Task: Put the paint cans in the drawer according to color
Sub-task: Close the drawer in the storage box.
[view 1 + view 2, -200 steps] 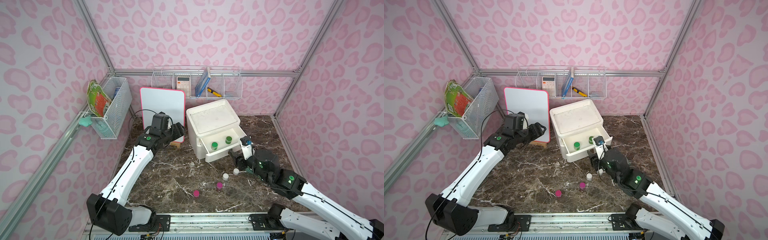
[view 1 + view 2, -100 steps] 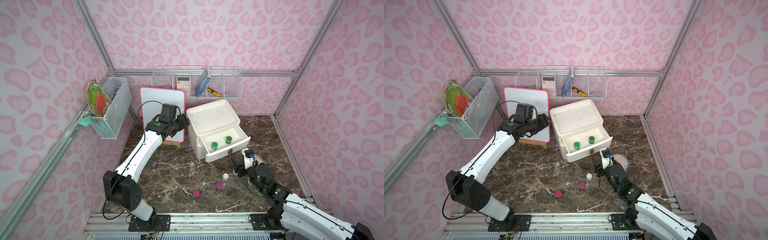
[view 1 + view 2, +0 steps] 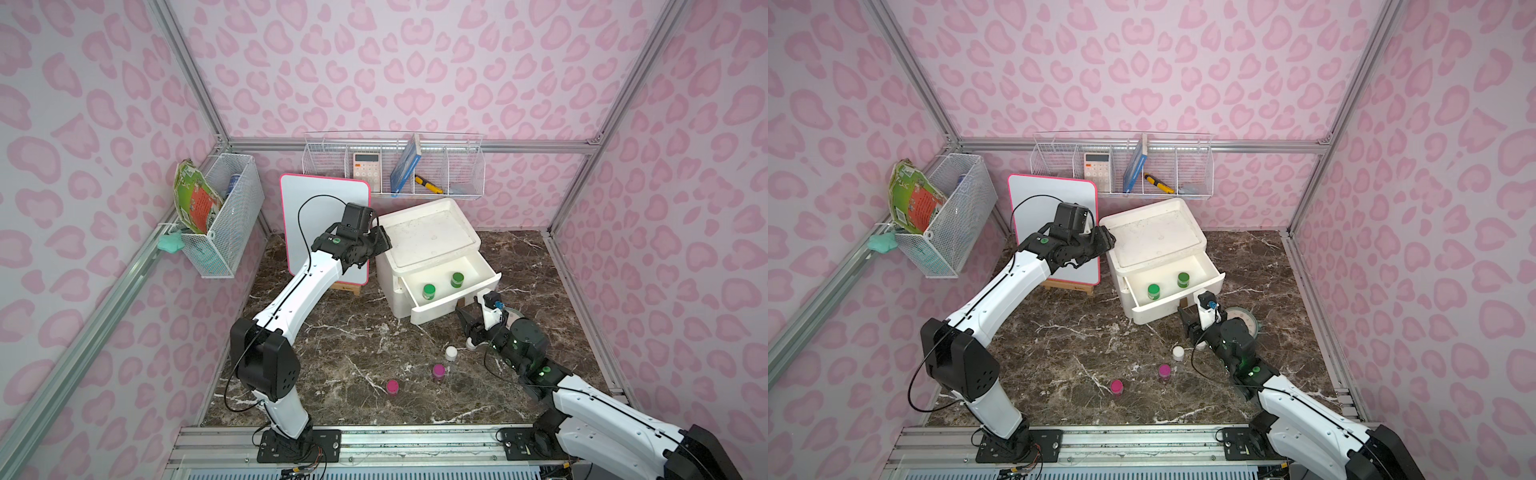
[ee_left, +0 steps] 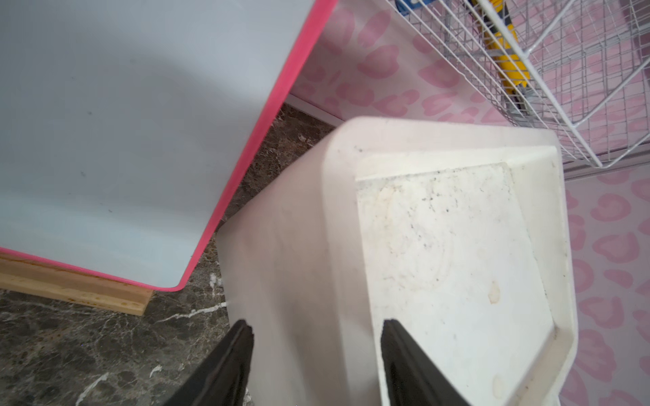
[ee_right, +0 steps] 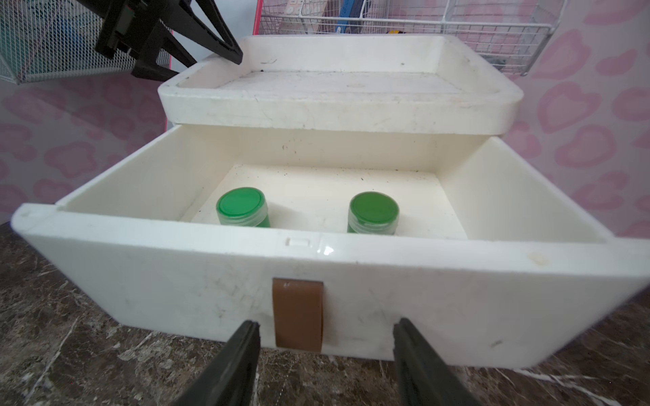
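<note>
The white drawer stands pulled out of its cabinet, with two green paint cans inside, also in the right wrist view. On the marble floor stand two white cans and two magenta cans. My right gripper is open, low before the drawer front, its fingers either side of the brown pull tab without touching it. My left gripper is open, straddling the cabinet's top left edge.
A pink-framed whiteboard leans on a wooden stand just left of the cabinet, close behind my left wrist. A round clock lies under my right arm. Wire baskets hang on the back and left walls.
My left arm has swung right, bringing its gripper to the cabinet's top left corner with the jaws narrowing. My right arm has drawn back and lower before the drawer.
</note>
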You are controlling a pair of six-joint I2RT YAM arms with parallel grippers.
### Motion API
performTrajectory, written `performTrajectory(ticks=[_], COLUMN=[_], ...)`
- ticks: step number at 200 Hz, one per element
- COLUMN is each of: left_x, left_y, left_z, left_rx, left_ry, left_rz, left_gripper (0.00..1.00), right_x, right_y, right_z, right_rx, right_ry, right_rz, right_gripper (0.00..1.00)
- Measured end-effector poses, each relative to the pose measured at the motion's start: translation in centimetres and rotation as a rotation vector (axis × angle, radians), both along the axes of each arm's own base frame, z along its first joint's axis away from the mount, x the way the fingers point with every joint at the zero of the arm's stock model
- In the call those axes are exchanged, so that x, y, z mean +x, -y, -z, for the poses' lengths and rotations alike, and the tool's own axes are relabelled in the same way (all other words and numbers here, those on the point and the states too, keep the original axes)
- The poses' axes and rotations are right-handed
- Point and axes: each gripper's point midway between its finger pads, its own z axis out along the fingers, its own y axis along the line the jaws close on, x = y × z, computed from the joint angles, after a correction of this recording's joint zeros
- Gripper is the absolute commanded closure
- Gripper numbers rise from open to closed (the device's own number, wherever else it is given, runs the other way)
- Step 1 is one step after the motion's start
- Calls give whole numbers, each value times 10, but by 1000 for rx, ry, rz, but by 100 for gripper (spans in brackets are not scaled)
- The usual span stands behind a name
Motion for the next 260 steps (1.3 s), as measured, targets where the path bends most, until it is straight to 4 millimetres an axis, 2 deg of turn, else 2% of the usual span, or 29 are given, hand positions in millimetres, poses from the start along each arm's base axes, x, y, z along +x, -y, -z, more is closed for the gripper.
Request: performTrajectory(ticks=[43, 70, 133, 208, 260], left_x=[-1, 1, 4, 6, 7], left_y=[12, 14, 17, 18, 19], left_z=[10, 11, 13, 14, 14], left_rx=[13, 19, 31, 19, 10], left_ry=[-17, -10, 4, 13, 16], left_rz=[18, 5, -34, -49, -56], left_gripper=[50, 53, 55, 56, 56], right_x=[9, 16, 37, 72, 89], right_y=[-4, -8, -28, -53, -64], right_z=[0, -3, -20, -24, -26], right_rx=[-5, -1, 53, 94, 118], right_ry=[14, 21, 62, 87, 101], right_rz=[9, 20, 9, 31, 41], right_gripper=[42, 44, 48, 51, 51])
